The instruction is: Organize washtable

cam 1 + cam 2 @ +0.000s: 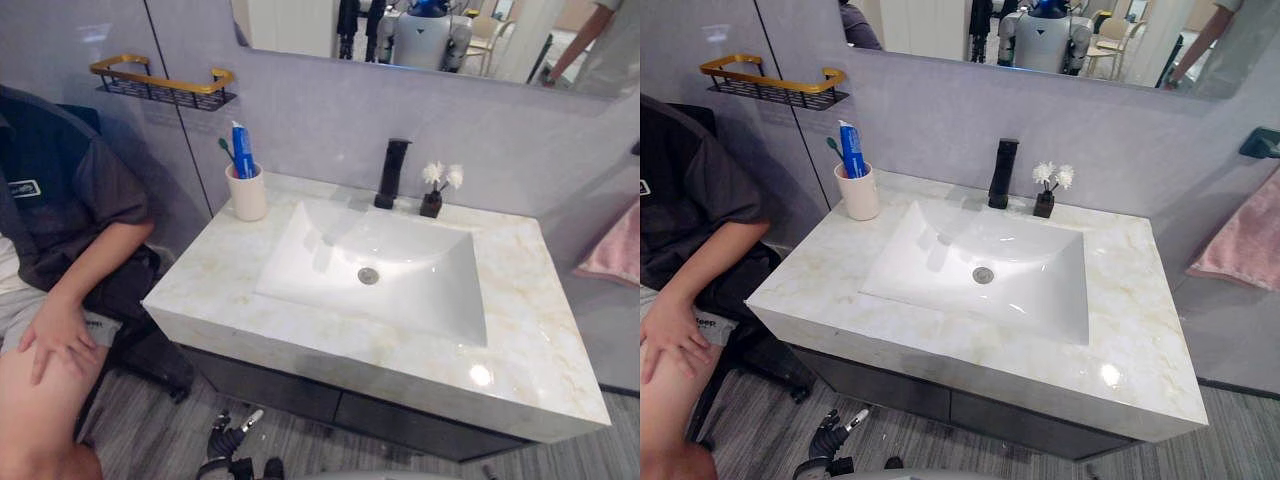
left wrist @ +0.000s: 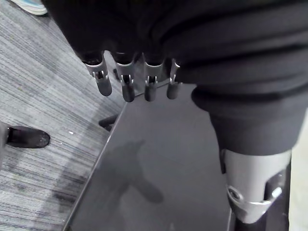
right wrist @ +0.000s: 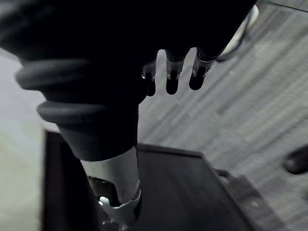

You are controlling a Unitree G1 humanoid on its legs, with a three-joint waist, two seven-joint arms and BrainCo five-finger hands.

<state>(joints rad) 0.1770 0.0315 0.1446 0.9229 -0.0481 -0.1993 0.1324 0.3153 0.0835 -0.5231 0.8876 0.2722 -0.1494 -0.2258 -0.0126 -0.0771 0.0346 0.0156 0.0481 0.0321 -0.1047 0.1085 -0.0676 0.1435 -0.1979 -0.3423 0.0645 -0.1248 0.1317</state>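
Your left hand [image 2: 127, 89] and right hand [image 3: 172, 79] hang loose-fingered and empty low before the washtable [image 1: 520, 340], where the cup [image 1: 247, 192] stands at ten o'clock of the basin [image 1: 420, 285], the faucet [image 1: 391, 172] at twelve.

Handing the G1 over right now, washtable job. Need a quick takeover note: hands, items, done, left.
Left hand: open, holding nothing, hanging below the counter. Right hand: open, holding nothing, low over the floor.
Cup upright at the counter's back left corner, toothpaste and toothbrush standing in it. Flower vase beside the faucet.
Done: things appear already in order, neither hand touching any.
Left: unclear; possibly nothing, verify against the target layout.
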